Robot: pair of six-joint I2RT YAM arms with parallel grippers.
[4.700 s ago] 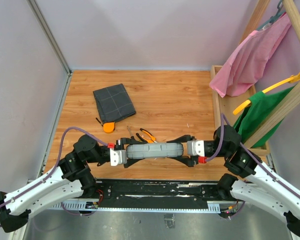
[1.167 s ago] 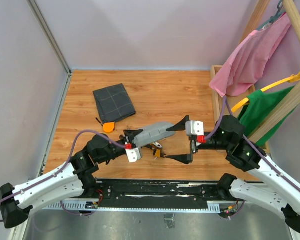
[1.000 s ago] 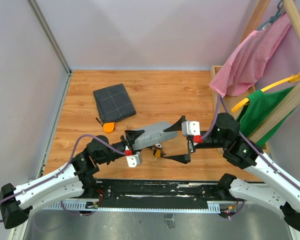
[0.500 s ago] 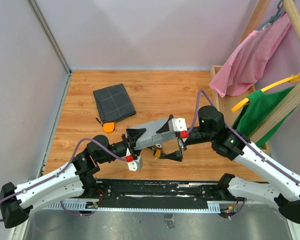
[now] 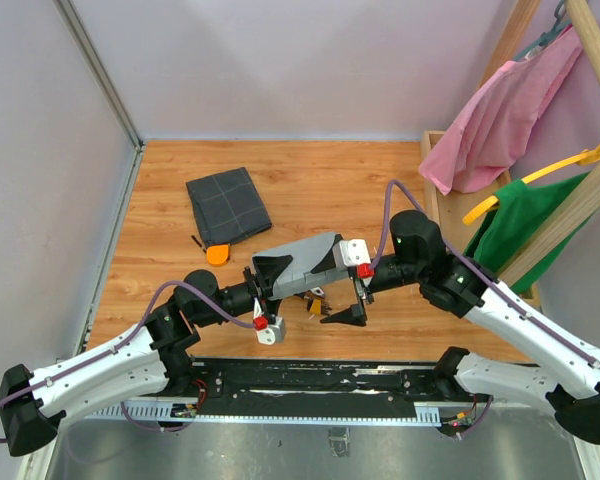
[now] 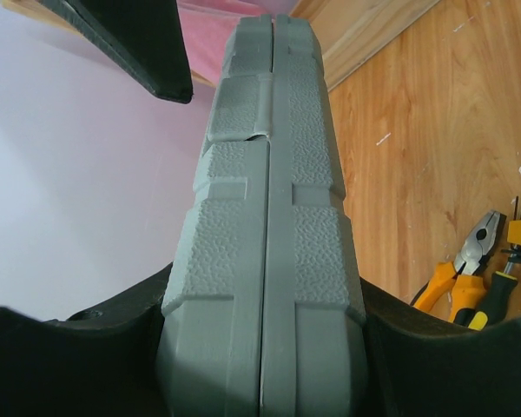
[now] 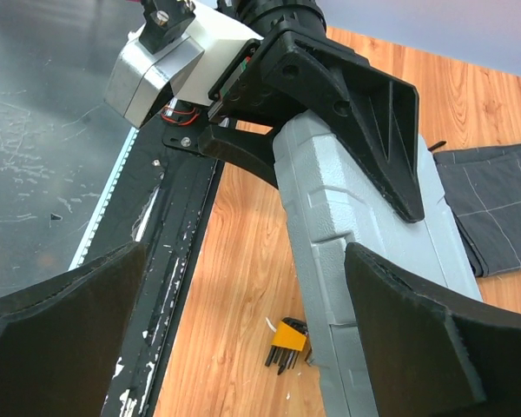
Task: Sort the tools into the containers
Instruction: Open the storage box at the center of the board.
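Left gripper [image 5: 265,283] clamping tilted grey case [image 5: 302,262] above table [image 5: 340,190], right gripper [image 5: 337,288] wide open astride its right end.

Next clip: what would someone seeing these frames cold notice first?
A grey case is held on edge above the table's near middle. The left pincer clamps one end, and the right pincer is wide open at the other end. Pliers lie on the wood beneath, and a dark pouch sits back left.
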